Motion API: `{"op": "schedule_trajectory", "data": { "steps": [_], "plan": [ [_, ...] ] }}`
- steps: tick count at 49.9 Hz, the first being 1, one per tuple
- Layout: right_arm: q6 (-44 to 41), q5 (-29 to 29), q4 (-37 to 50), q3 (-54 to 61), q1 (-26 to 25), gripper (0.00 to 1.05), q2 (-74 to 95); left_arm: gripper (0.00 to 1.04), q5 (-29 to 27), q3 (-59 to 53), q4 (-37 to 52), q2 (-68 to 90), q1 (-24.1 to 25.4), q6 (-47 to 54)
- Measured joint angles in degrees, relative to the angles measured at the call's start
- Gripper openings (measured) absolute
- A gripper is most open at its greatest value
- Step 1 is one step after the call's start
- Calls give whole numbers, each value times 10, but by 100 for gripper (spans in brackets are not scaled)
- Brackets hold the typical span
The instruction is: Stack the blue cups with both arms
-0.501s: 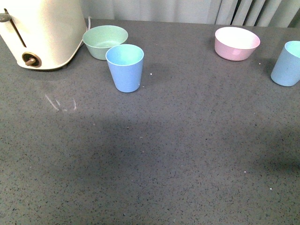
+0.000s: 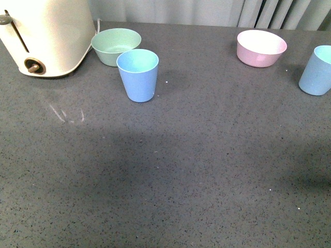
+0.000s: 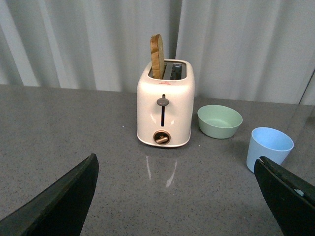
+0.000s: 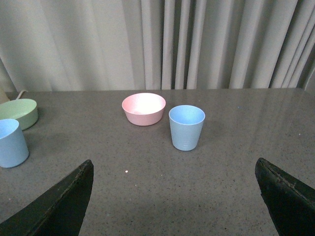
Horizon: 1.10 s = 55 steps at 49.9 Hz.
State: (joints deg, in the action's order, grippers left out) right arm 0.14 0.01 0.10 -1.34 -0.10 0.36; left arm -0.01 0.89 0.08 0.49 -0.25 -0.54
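Note:
One blue cup [image 2: 138, 74] stands upright at the back left of the grey table, in front of the mint green bowl; it also shows in the left wrist view [image 3: 268, 148] and the right wrist view [image 4: 11, 143]. The second blue cup [image 2: 316, 70] stands upright at the right edge of the front view, and in the right wrist view [image 4: 186, 127]. No arm shows in the front view. My left gripper [image 3: 177, 196] is open and empty, well short of the first cup. My right gripper [image 4: 174, 196] is open and empty, short of the second cup.
A cream toaster [image 2: 44, 33] with a slice of bread [image 3: 157, 56] stands at the back left. A mint green bowl [image 2: 116, 45] sits behind the first cup. A pink bowl [image 2: 261, 47] sits at the back right, left of the second cup. Curtains hang behind the table.

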Motion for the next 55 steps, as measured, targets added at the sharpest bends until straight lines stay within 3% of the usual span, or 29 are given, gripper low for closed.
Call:
{"op": "schedule_trajectory", "data": {
  "steps": [10, 13, 16, 32, 45, 55],
  "plan": [
    [0, 0, 0, 0, 0, 96, 0, 96, 3, 1, -2, 1, 1, -1],
    [0, 0, 0, 0, 0, 96, 0, 96, 100, 55, -133, 77, 21, -39],
    [0, 0, 0, 0, 0, 96, -1, 96, 143, 117, -212, 210, 14, -69],
    [0, 0, 0, 0, 0, 96, -1, 96, 151, 289, -42, 597, -33, -124],
    [0, 0, 0, 0, 0, 96, -1, 96, 130, 477, -35, 863, -87, -160],
    [0, 0, 0, 0, 0, 96, -1, 96, 117, 565, -45, 950, -120, -171]
  ]
}}
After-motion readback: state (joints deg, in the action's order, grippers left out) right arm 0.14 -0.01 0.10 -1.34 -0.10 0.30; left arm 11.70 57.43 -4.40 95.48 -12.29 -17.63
